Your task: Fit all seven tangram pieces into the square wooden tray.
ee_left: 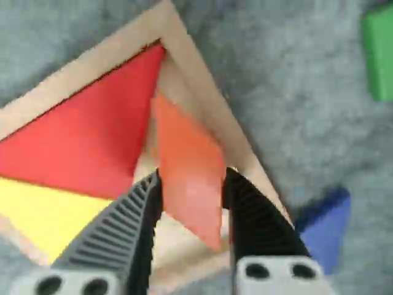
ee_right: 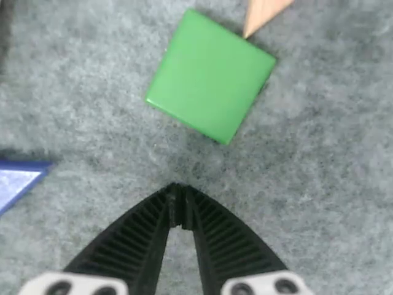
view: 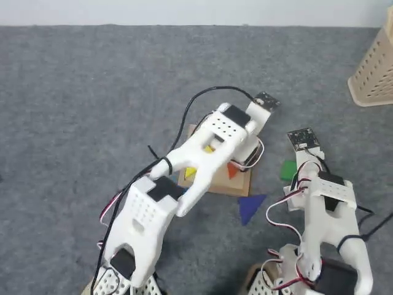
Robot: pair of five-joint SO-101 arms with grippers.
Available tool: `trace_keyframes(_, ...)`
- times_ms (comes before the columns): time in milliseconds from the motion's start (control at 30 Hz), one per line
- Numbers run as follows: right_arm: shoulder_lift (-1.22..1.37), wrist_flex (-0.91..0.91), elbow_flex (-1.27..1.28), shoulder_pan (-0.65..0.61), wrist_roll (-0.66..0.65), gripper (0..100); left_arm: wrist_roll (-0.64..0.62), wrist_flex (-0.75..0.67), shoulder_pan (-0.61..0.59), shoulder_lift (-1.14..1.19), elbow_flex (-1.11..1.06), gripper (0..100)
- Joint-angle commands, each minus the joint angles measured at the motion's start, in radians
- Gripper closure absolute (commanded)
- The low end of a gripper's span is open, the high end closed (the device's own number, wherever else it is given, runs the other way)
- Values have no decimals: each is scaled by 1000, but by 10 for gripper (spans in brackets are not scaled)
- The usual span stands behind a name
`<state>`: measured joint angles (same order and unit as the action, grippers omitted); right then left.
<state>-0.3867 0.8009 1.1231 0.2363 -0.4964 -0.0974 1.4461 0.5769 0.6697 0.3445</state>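
The square wooden tray holds a red triangle and a yellow triangle. My left gripper hangs over the tray's corner, opening around an orange parallelogram that lies tilted along the tray's inner edge. In the high view the left arm covers most of the tray. A green square lies on the carpet just ahead of my right gripper, which is shut and holds nothing. A blue triangle rests on the carpet beside the tray.
Grey carpet covers the whole table. A cream perforated basket stands at the far right. The tip of a light orange piece pokes in close to the green square. The blue triangle lies off to one side of the right gripper.
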Motion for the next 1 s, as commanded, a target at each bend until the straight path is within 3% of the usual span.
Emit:
trace_keyframes(0,-22,-13,5,-10,-6,992,-12,46,-2,-14,97,874)
trace_keyframes(267,-22,-13,5,-10,-6,992,-9,46,-3,-60,91,799)
trace_keyframes(467,-22,-13,5,-10,-6,992,-12,46,-25,-80,97,798)
trace_keyframes(700,-22,-13,5,-10,-6,992,-5,46,-216,-374,27,824)
trace_keyframes(967,-24,-15,-20,-13,-2,992,31,-106,-459,-844,-476,824)
